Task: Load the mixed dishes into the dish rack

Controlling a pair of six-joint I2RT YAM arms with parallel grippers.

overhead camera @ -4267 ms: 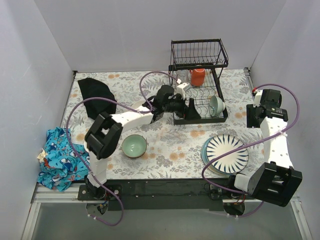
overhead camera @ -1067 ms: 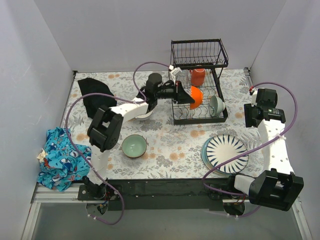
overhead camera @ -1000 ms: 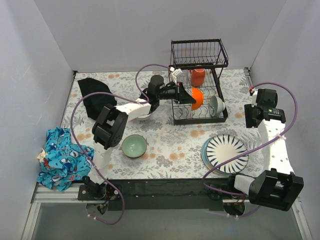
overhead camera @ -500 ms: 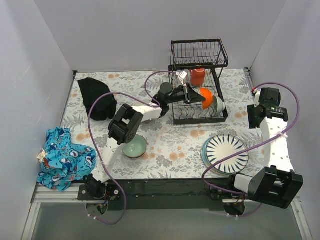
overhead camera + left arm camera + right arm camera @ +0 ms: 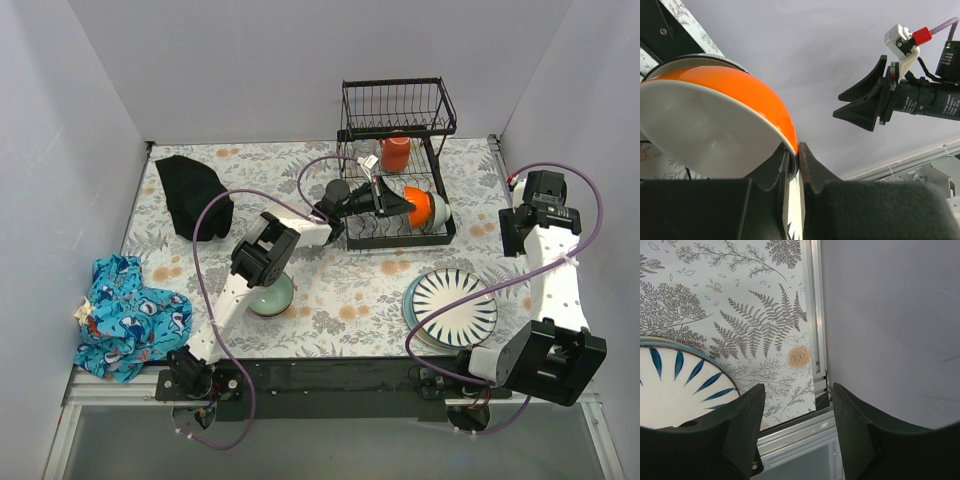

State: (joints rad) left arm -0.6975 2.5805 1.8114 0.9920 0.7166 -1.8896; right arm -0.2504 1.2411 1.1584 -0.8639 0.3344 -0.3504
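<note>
**Orange bowl going into the rack's lower tray**

The table (image 5: 340, 285) carries the dish rack (image 5: 398, 105) at the middle of its far edge, a little toward the right. A stack of striped plates (image 5: 455, 308) lies flat near the right end of the near edge. The black cloth (image 5: 190, 192) sits at the far left corner and the blue patterned cloth (image 5: 128, 318) is bunched at the left edge. The green-inside bowl (image 5: 270, 297) stands left of centre, partly under the left arm's elbow.

The orange bowl (image 5: 747, 92) is tipped on edge over the right part of the rack's slotted lower tray. It is up against a pale bowl (image 5: 439, 213) already there, though whether they touch I cannot tell. The orange mug (image 5: 396, 153) stands under the upper shelf at the rack's back.

The left gripper (image 5: 793, 155) reaches in from the rack's left side, its fingers pinched tight on the orange bowl's rim. The right gripper (image 5: 797, 392) hangs high at the table's right edge above the plates, jaws apart with nothing between them.

The step in hand looks like seating this bowl in the tray. Next the bowl's lower rim should settle between the wires so it leans steadily. Then the fingers can part and draw back leftward without dragging the bowl or knocking its neighbour. The plates and the green-inside bowl are not yet loaded.
</note>
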